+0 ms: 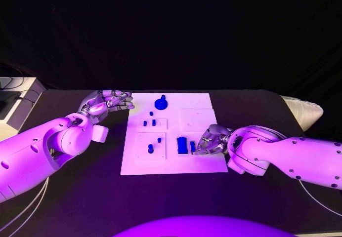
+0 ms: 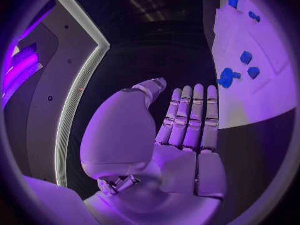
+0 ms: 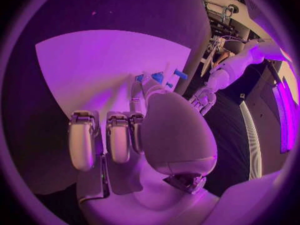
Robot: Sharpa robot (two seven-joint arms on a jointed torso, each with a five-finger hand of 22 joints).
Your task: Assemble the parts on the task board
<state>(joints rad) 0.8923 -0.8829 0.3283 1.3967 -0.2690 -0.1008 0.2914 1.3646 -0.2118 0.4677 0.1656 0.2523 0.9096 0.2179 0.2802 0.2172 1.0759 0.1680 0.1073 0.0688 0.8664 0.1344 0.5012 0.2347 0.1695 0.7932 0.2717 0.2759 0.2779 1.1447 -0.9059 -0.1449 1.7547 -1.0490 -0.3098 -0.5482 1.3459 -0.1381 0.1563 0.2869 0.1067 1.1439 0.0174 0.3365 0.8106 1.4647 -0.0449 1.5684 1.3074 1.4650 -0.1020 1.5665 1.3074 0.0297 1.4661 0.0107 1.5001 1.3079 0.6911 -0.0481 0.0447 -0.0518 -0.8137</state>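
Flat white rectangular task board [image 1: 196, 106] lies mid black worktop [image 1: 285, 103], carrying small blue parts: a rounded blue piece with a stub [image 1: 161, 103] near the far edge, short blue pegs [image 1: 150, 122] standing in one raised white square plate, more pegs [image 1: 151, 146] in the plate nearer the robot, and an upright blue block [image 1: 182, 144] toward the board's near right part. Right hand [image 1: 211, 140] hovers over the board just beside that block, fingers [image 1: 194, 146] curled down around a narrow blue piece [image 1: 192, 146]; thumb and a finger seem to pinch it, though the contact is partly hidden. In the right wrist view the fingertips [image 3: 139, 96] close in by blue bits [image 3: 157, 77]. Left hand [image 1: 106, 102] hovers off the board's far left corner above the worktop, holding nothing; in the left wrist view its fingers [image 2: 195, 116] are straight and pressed side by side, thumb apart.
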